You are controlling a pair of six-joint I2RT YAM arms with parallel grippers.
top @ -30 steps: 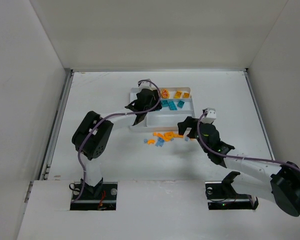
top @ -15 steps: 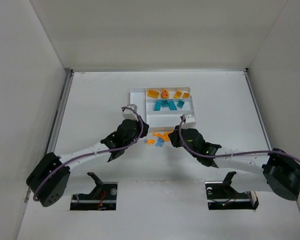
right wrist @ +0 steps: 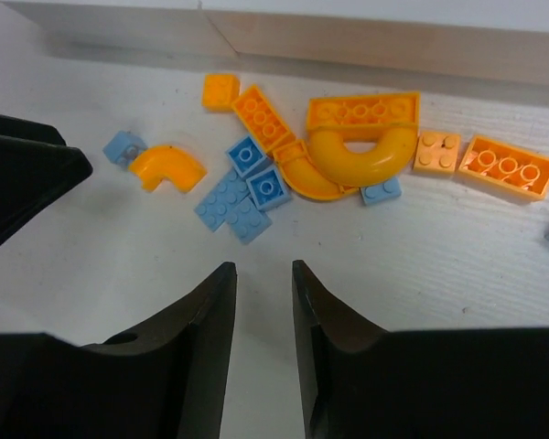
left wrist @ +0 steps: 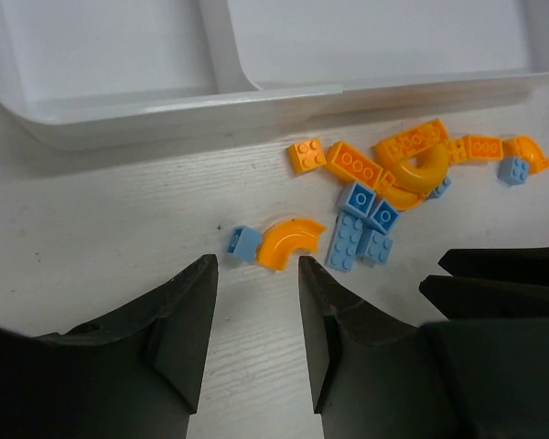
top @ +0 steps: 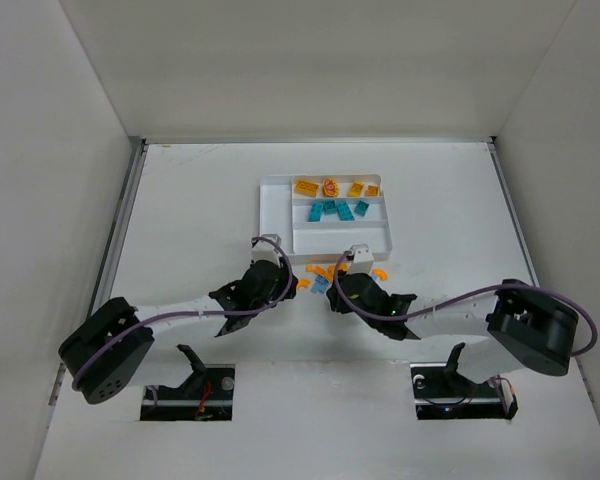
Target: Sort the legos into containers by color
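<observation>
Loose legos [top: 327, 272] lie in a small pile just in front of the white tray [top: 276, 212]. Seen from the left wrist, an orange curved bit [left wrist: 290, 243] and a light blue brick [left wrist: 243, 241] lie just past my open left gripper [left wrist: 256, 274], which holds nothing. The right wrist view shows a big orange arch [right wrist: 361, 161], orange bricks [right wrist: 511, 166] and light blue plates [right wrist: 227, 207] ahead of my open, empty right gripper [right wrist: 261, 273]. In the tray, yellow-orange legos [top: 306, 186] fill the far section and teal legos [top: 330, 209] the middle one.
Both grippers sit low at the pile, the left gripper [top: 291, 279] on its left and the right gripper [top: 333, 288] on its near right, close to each other. The tray's front wall [right wrist: 393, 37] stands just beyond the pile. High white walls enclose the table.
My left gripper has come away from the tray and dropped to the pile's left side. My right gripper has moved left and nearer, to the pile's near edge. The right one shut briefly, then reopened.
</observation>
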